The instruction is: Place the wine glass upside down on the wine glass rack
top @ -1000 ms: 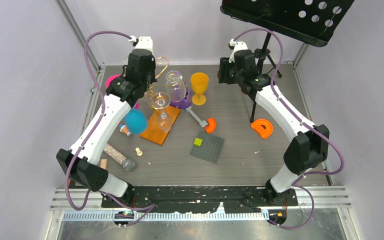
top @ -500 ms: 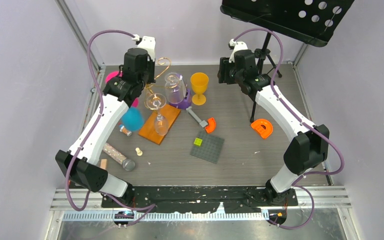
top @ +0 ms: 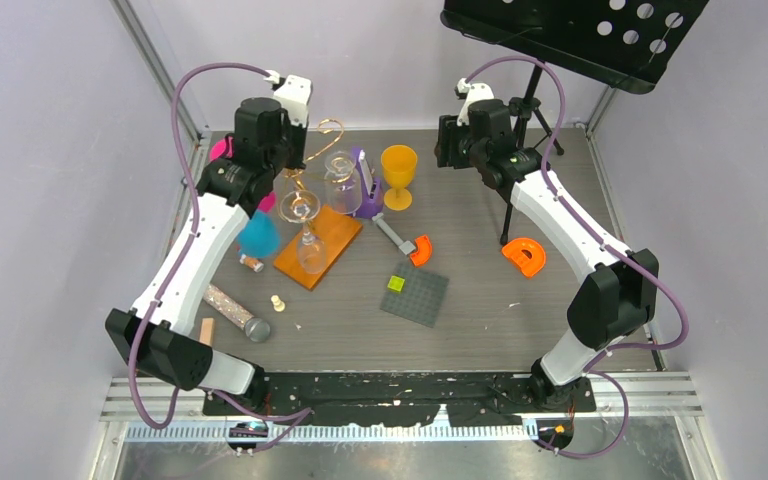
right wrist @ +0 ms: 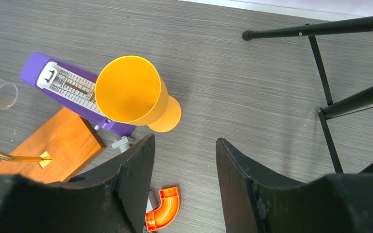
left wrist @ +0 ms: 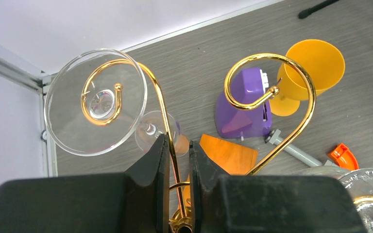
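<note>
While the L gripper (left wrist: pixel 177 141) sits close to the back-left corner rail (left wrist: pixel 9 65), w/ bare grey wood-grain table (left wrist: pixel 199 63) ahead, its fingers pinch the thin gold wire stem of the wine glass rack (left wrist: pixel 228 156). The clear wine glass (left wrist: pixel 96 102) hangs inverted just ahead-left of the fingertips, round foot on a curled scroll. R gripper (right wrist: pixel 184 141) half open, empty; yellow goblet (right wrist: pixel 131 92) ahead-left, black stand legs (right wrist: pixel 364 99) to the right.

The left tool (left wrist: pixel 177 145) has little room. The gold scrolls of the wine glass rack (top: pixel 340 225), a hanging wine glass (left wrist: pixel 68 116) and the purple metronome (left wrist: pixel 240 109) crowd it closely. The right tool (right wrist: pixel 184 141) faces bare surface (right wrist: pixel 252 87) — bounded by the orange goblet (right wrist: pixel 131 90) and the music stand legs (right wrist: pixel 320 27).
</note>
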### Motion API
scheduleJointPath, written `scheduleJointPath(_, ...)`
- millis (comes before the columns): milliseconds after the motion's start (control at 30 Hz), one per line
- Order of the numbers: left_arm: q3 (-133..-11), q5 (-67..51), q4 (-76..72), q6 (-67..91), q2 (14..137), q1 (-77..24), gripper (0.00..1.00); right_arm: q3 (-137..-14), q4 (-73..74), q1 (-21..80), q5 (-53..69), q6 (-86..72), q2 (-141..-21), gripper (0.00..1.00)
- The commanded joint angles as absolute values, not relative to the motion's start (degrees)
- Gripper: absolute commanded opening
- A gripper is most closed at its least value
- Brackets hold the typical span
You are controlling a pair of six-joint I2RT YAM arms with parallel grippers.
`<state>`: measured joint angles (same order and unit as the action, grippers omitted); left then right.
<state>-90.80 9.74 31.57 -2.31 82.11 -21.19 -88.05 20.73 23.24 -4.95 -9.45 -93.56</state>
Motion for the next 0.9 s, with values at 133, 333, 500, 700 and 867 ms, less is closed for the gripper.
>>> scheduleJointPath(133,-89.58,-3.38,38.55,-9.90,82.09,-20.53,0.00,-88.36,18.39,23.18,-4.07,-8.21,-90.86,0.56)
scheduleJointPath(333,-88.99,-7.31,39.36,-12.56,80.86,-19.45,0.00,-88.82,18.52,23.20,-3.46,-8.01,-91.05,0.56)
scheduleJointPath(500,-87.76,-11.83,39.38,-14.64,78.90,-17.55,0.00,-89.08,18.63,23.20,-3.26,-7.85,-91.21,0.56)
scheduleJointPath(700,-86.52,-15.65,40.32,-18.01,77.21,-16.44,0.00,-89.29,18.71,23.20,-2.85,-7.82,-91.36,0.56)
scheduleJointPath(867,-86.88,-19.61,42.12,-20.74,77.24,-15.98,0.00,-89.30,18.93,23.19,-2.74,-7.83,-91.41,0.56)
